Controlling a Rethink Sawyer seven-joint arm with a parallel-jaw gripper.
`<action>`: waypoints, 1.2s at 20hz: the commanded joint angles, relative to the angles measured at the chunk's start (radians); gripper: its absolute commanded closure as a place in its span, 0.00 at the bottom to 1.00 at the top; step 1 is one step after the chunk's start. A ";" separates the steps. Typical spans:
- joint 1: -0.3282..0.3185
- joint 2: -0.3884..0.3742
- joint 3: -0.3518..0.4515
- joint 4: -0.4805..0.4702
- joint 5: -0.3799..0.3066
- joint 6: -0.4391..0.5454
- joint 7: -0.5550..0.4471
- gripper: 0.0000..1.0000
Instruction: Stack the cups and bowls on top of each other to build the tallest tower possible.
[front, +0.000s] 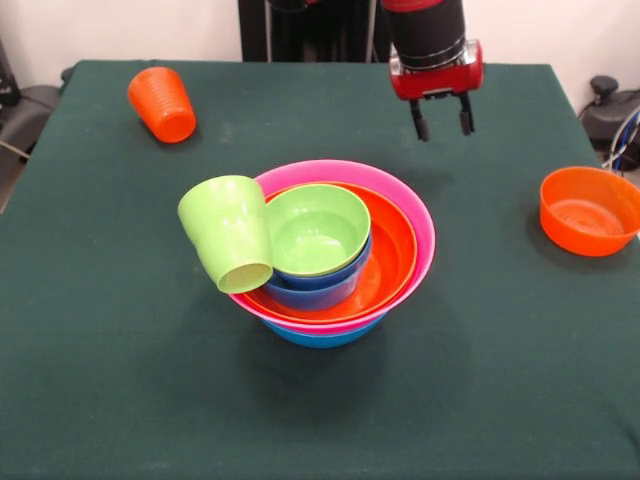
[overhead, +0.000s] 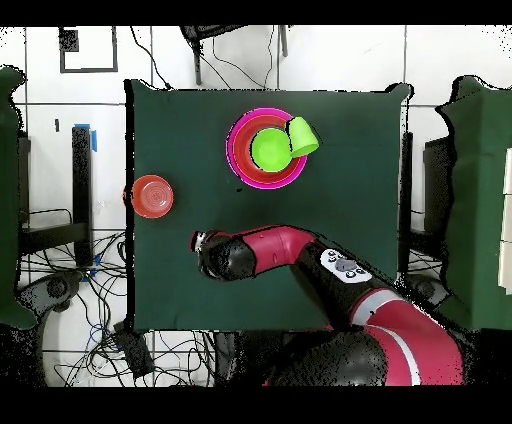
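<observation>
**Tower half built, three pieces loose**

My fingers (front: 441, 120) hang apart, empty, above the surface (front: 120, 380). Tower (front: 335, 250) near centre: five bowls nested. Green cup (front: 228, 245) leans tipped on its rim. Orange cup (front: 162, 103) and orange bowl (front: 590, 210) wait near opposite edges.

The robot's arm (front: 428, 35) is a thick black cylinder ending in a glossy red collar with a pale band along its upper edge. Below that collar sits the gripper (front: 441, 118), with two short dark fingers (front: 465, 118). From overhead, the arm's links are rounded red and black, with a grey button panel.
</observation>
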 joint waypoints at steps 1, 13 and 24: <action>0.069 -0.047 0.052 0.024 -0.028 0.003 0.002 0.00; 0.327 -0.209 -0.080 -0.011 0.148 0.090 0.166 0.00; 0.462 -0.164 -0.188 -0.103 0.247 0.108 0.138 0.00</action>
